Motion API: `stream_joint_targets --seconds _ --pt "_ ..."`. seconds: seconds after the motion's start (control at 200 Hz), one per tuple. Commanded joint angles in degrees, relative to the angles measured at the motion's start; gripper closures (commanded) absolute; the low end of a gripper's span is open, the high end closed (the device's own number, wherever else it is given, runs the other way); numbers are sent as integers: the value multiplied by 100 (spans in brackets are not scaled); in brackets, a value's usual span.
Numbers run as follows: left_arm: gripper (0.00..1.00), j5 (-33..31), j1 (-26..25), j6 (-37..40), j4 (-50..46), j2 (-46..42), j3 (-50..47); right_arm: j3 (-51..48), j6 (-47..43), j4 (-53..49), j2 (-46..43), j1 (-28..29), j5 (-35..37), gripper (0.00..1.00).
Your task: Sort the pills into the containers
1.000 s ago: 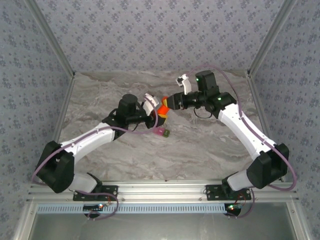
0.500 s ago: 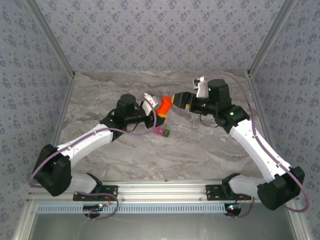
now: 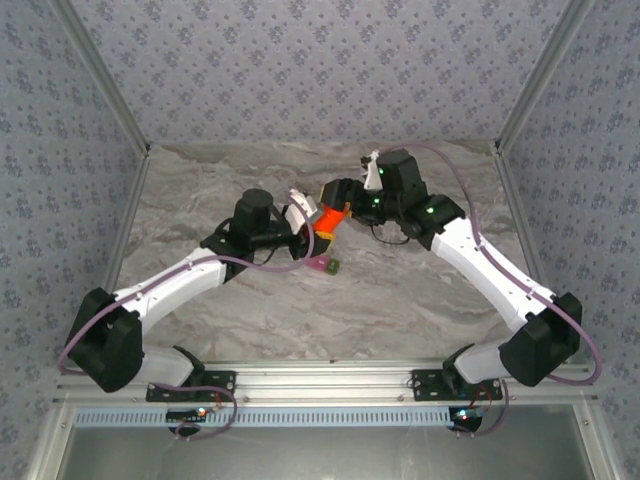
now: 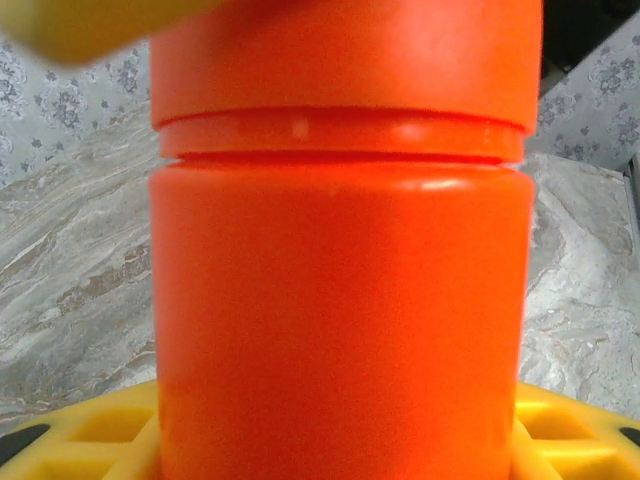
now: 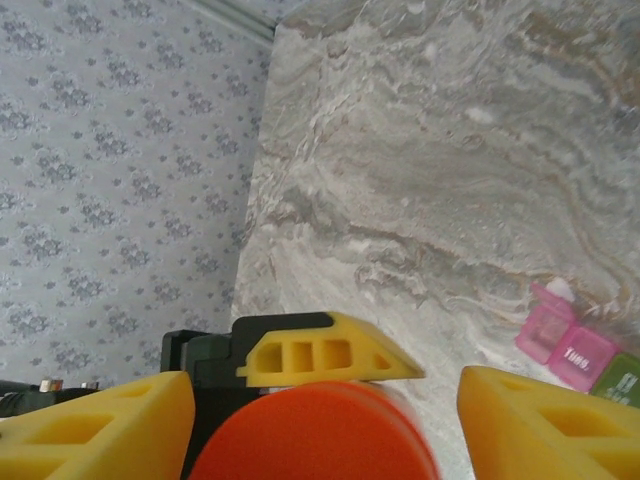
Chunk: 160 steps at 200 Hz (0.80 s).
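Left gripper (image 3: 308, 232) clamped on orange bottle (image 4: 340, 300), which stands upright, cap on top. Right gripper (image 3: 335, 194) fingers (image 5: 100, 430) wide apart, straddling the cap; contact unclear. Containers (image 5: 580, 355) lie flat on table (image 3: 420, 300), just beside bottle on its near side, row running pink-left, olive-right.

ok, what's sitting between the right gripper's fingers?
The cap of the orange bottle, seen in the right wrist view. The right gripper straddles it, with a gap showing at one finger.

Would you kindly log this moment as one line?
left gripper: holds orange bottle | right gripper: open over cap | containers: on table
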Motion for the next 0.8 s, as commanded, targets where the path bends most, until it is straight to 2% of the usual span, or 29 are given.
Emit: stream_joint_targets --seconds 0.0,0.295,0.37,0.415,0.52,0.59,0.65,0.725,0.794 --pt "100 129 -30 96 207 -57 198 149 -85 -241 37 77 51 32" --pt "100 131 -23 16 305 -49 194 -192 -318 -273 -225 51 65 62" --pt "100 215 -26 -56 357 -63 205 -349 -835 80 -205 -15 -252 63" --pt "100 287 -30 -99 357 -84 228 -372 -1494 340 -134 -95 -614 63" --pt "100 422 -28 -252 379 -155 238 -517 -3384 613 22 -194 -1340 60" --pt "100 473 -24 -331 459 -188 203 -658 -3959 669 174 -344 -1724 60" --pt "100 474 -28 -378 490 -210 167 -688 -3717 1026 391 -669 -2152 59" --pt "100 427 -23 -387 466 -217 159 -936 -2988 1584 426 -852 -2458 49" --pt "100 392 -20 -366 456 -203 150 -1115 -2353 1943 141 -855 -2208 31"
